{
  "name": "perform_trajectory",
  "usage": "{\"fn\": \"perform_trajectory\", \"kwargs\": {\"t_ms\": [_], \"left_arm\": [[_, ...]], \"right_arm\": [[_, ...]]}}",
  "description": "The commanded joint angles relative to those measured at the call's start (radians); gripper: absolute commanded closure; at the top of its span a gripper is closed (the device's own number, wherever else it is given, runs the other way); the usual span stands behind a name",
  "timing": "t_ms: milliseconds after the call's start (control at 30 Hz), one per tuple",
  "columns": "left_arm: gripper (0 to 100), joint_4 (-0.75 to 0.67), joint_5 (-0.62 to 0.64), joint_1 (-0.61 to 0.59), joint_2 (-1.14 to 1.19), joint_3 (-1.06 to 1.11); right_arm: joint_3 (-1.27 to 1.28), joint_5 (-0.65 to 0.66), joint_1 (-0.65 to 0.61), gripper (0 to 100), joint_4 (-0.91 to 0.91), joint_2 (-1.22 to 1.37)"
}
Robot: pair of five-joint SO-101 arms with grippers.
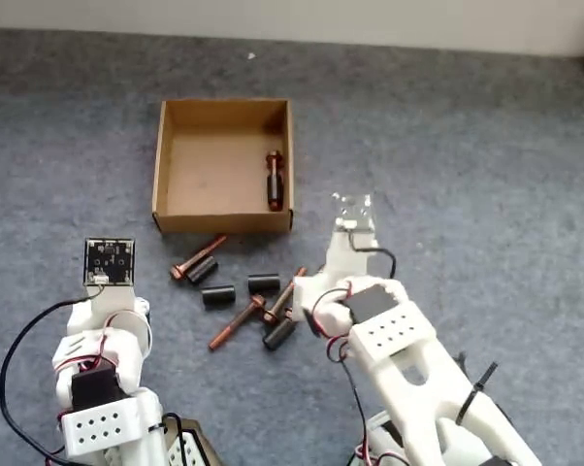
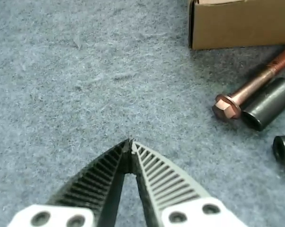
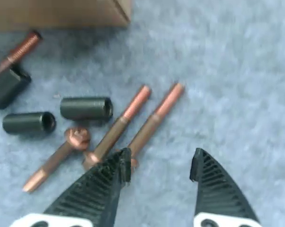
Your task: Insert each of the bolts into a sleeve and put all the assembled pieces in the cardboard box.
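One assembled piece (image 1: pixel 274 181) already lies inside the cardboard box (image 1: pixel 223 222), against its right wall. The other parts lie loose on the grey, felt-like table (image 1: pixel 486 175), just near of the box. The step in hand looks like picking up the next bolt: the right gripper (image 3: pixel 161 164) hangs with jaws apart over two copper-coloured bolts (image 3: pixel 154 117) lying side by side. The next move calls for closing on one shank without nudging its neighbour (round stock rolls easily). Then the bolt must line up with a sleeve (image 3: pixel 86 108), a dark, matte, hollow cylinder. The bolts have flanged hex heads and threaded tips. The left gripper (image 2: pixel 131 143), jaws together, hangs over bare table to the left.
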Motion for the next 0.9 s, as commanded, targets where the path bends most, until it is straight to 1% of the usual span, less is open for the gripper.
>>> {"fn": "perform_trajectory", "kwargs": {"t_ms": [0, 233, 400, 633, 867], "left_arm": [[97, -0.018, -0.005, -0.008, -0.008, -0.002], [97, -0.018, -0.005, -0.008, -0.008, -0.002], [97, -0.018, -0.005, -0.008, -0.008, -0.002], [97, -0.018, -0.005, -0.008, -0.008, -0.002], [97, -0.018, -0.005, -0.008, -0.008, -0.002]], "right_arm": [[-0.058, -0.12, -0.079, 80.3, 0.067, 0.033], [-0.2, -0.285, -0.203, 80.3, 0.145, 0.174], [-0.22, -0.344, -0.231, 80.3, 0.148, 0.271], [-0.236, -0.353, -0.228, 80.3, 0.067, 0.406], [-0.229, -0.353, -0.232, 80.3, 0.016, 0.427]]}}
